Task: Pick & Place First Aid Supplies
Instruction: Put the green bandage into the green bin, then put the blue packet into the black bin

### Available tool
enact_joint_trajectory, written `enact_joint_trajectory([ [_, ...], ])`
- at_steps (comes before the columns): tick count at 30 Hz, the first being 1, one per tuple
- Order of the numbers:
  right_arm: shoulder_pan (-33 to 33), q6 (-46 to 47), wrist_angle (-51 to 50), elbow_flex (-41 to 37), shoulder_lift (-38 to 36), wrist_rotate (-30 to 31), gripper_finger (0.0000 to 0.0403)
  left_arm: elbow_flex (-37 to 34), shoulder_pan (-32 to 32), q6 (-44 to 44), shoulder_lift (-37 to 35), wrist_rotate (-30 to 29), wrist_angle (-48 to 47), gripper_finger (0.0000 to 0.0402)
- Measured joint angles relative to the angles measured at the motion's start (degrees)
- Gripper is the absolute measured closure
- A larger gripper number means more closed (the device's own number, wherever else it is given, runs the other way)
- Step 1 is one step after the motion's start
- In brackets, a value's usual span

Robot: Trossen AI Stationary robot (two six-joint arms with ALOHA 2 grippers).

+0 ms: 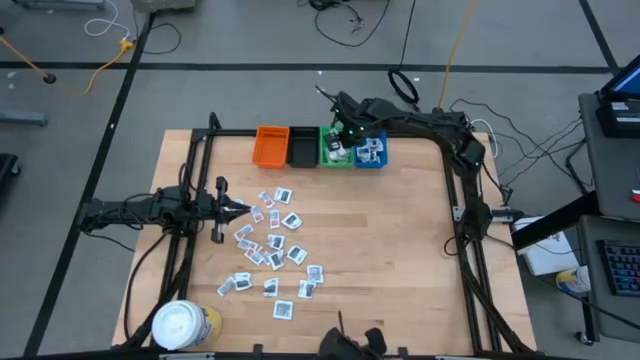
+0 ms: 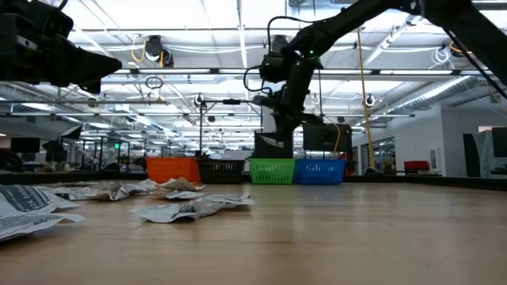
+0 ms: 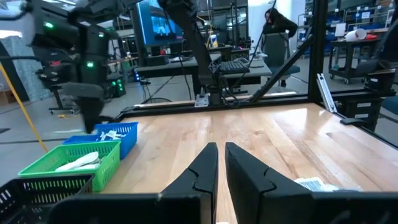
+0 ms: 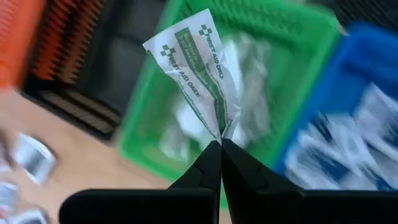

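Note:
Many small white sachets and pale strip wrappers (image 1: 270, 245) lie scattered flat on the wooden table, left of centre. My right gripper (image 4: 221, 142) hangs over the green bin (image 4: 292, 37), shut on one green-and-white strip wrapper (image 4: 193, 56). That bin holds more pale wrappers, and the blue bin (image 1: 371, 150) beside it holds white sachets. In the low view the right arm (image 2: 289, 87) stands above the green bin (image 2: 272, 170). My left gripper (image 1: 235, 208) is shut, holds nothing, and hovers over the table at the left edge of the scattered packets. My right gripper pinches the strip wrapper between its two fingertips at one narrow end (image 4: 219, 127), where the paper is creased together. The fingers come from above, pointing down. The wrapper is lifted clear over the green bin, and the rest of it fans out past the fingertips.
Four bins stand in a row at the table's far edge: orange (image 1: 271, 146), black (image 1: 302, 147), green (image 1: 335, 150), blue. A yellow tub with a white lid (image 1: 185, 325) sits at the near left corner. Bare wood stretches across the table's right half (image 1: 400, 250).

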Motion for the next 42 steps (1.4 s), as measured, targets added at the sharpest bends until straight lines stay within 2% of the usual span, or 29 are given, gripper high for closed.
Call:
enact_joint_trajectory([
  [9, -0.4, -1.6, 0.7, -0.1, 0.7, -0.6, 0.0403, 0.0, 0.0, 0.0, 0.0, 0.0, 0.0, 0.0364],
  [21, 0.8, -8.2, 12.1, -7.3, 0.7, -0.1, 0.0399, 0.0, 0.0, 0.0, 0.0, 0.0, 0.0, 0.0364],
  [24, 0.9, -7.8, 11.5, -7.4, 0.7, 1.6, 0.0381, 0.0, 0.0, 0.0, 0.0, 0.0, 0.0, 0.0364],
  [34, 0.8, -7.6, 12.0, -7.4, 0.7, 1.9, 0.0281, 0.0, 0.0, 0.0, 0.0, 0.0, 0.0, 0.0364],
  [42, 2.0, -9.0, 11.6, -7.4, -2.6, -0.5, 0.0264, 0.0, 0.0, 0.0, 0.0, 0.0, 0.0, 0.0364],
])
